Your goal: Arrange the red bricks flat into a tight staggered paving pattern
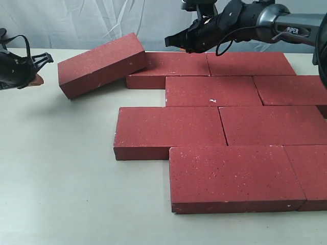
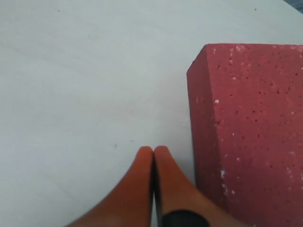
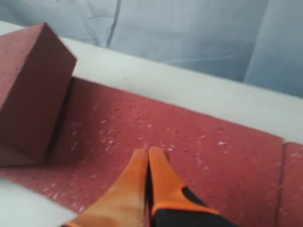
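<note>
Inspector: Position of the red bricks [image 1: 213, 91]?

Assessor: Eight in view lie flat on the surface [image 1: 61, 178] in staggered rows, long axes running across the exterior view. A ninth, the tilted brick [image 1: 102, 64], rests its right end on the back row's leftmost brick, long axis skewed, lower end at left.

Inspector: Hands?

Assessor: Left hand [image 2: 153, 153] closed, empty, near that lower end. Right hand [image 3: 148, 156] closed, empty, above the back row.

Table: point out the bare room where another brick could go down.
Bare table spreads left of the paved bricks, in front of the tilted brick. A bare strip runs along the front edge. The right half is crowded with paving.
</note>
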Controlling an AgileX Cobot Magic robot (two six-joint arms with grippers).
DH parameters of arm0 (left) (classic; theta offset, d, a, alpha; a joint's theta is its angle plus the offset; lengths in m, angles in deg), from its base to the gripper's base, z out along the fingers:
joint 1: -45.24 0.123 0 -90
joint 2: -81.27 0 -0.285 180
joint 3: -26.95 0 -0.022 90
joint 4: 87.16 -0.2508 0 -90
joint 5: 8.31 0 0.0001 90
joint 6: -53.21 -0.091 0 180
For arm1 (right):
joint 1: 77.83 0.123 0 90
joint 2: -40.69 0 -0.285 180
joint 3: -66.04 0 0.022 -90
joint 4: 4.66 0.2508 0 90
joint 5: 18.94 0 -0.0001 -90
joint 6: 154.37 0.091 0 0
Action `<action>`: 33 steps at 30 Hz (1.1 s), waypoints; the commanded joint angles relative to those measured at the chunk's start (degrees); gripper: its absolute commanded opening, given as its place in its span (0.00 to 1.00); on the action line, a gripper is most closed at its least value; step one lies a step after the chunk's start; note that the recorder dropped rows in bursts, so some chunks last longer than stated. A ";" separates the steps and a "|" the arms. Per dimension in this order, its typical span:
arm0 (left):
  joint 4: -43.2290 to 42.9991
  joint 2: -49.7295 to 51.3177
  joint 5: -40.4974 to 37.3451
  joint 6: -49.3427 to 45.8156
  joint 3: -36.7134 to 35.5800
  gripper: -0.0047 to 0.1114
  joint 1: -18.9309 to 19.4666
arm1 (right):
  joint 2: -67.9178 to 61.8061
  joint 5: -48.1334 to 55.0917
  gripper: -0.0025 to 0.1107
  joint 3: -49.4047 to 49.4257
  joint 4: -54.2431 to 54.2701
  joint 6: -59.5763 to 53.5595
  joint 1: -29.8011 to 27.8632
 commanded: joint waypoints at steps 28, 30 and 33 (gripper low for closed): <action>8.50 11.26 -4.56 -1.85 8.04 0.04 -2.42 | -26.70 29.62 0.02 -38.65 34.72 -15.66 -6.18; 8.94 11.74 -4.53 -2.60 8.53 0.04 -3.69 | -26.70 32.61 0.02 -38.75 34.84 -18.18 -5.90; 8.94 11.87 -4.31 -2.60 9.22 0.04 -4.89 | -26.70 35.59 0.02 -39.45 34.67 -19.13 -5.31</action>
